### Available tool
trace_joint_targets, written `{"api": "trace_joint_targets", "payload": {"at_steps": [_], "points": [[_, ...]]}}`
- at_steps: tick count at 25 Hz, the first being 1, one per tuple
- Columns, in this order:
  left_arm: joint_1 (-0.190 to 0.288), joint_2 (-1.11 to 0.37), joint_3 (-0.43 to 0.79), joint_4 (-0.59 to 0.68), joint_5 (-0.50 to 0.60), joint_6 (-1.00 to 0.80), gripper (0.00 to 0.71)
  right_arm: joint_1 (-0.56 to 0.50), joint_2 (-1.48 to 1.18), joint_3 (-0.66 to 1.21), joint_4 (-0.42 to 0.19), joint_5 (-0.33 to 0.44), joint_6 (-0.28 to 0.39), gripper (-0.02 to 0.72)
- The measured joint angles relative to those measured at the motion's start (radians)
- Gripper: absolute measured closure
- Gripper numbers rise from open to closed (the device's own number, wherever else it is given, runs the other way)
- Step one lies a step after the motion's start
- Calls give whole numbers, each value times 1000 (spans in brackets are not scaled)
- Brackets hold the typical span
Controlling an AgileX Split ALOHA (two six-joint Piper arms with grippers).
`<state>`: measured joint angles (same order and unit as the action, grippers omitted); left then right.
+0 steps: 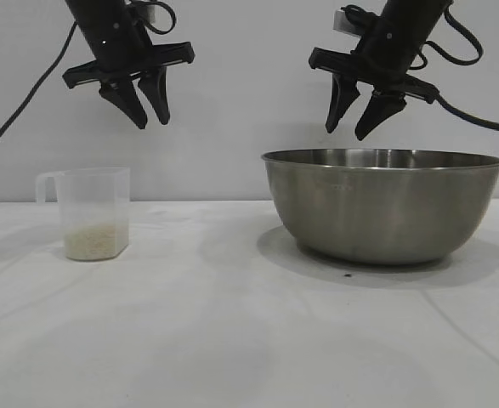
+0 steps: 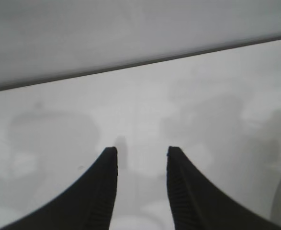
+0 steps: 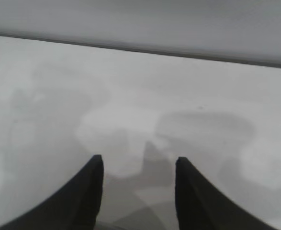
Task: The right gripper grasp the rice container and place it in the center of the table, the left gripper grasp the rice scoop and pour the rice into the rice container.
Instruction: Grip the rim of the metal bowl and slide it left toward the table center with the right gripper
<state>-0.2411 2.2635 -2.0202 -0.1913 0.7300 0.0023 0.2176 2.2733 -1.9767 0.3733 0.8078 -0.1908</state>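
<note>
Right of centre in the outside view sits the steel bowl (image 1: 382, 204), flat on the white worktop (image 1: 232, 340), nothing holding it. Our right gripper (image 1: 361, 109) hangs just above the bowl's rim at its left side, fingers spread, nothing between them. Our left gripper (image 1: 144, 102) hangs upper left of the frame, above the plastic cup (image 1: 94, 212), fingers parted a little and empty too. Both are clear of their targets.

The cup stands upright at left, loop handle pointing to the frame's left edge, with a shallow layer of rice (image 1: 95, 241) in the bottom. Cup and bowl are well apart.

Wrist views show only bare worktop past the fingertips; neither bowl nor cup is clearly visible there.

Handling, as we judge it:
- Bowl: stiff, smooth, probably slippery, likely the heavier item. The thin rolled rim is the only real purchase, one finger inside and one outside the wall. A one-sided pinch may let it tip or swing, so lift low or slide it.
- Cup: light, thin-walled, may flex if squeezed hard. Grip across the body or take the handle, and keep it level until it's over the bowl or the rice spills.

Nothing started yet; bowl move comes first.
</note>
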Motion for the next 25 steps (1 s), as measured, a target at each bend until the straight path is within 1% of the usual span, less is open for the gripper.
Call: {"api": "trace_joint_targets", "payload": {"at_steps": [10,13,16,20,22,25], "points": [[0,0,0,2,2,0,454,0,0,0,0,2,0,406],[0,-2,0,4,17,0,454,-7,-2,0,0,46,0,406],[0,-14,0,6,28,0,454,-27,-33,0,-19,109,0,406],[0,-50,0,9,57,0,454,-61,-121,0,-50,165,0,406],[0,-71,0,9,77,7,454,-79,-169,0,-60,185,0,406],[0,-114,0,-4,78,42,454,-92,-227,-2,-71,208,0,406]]}}
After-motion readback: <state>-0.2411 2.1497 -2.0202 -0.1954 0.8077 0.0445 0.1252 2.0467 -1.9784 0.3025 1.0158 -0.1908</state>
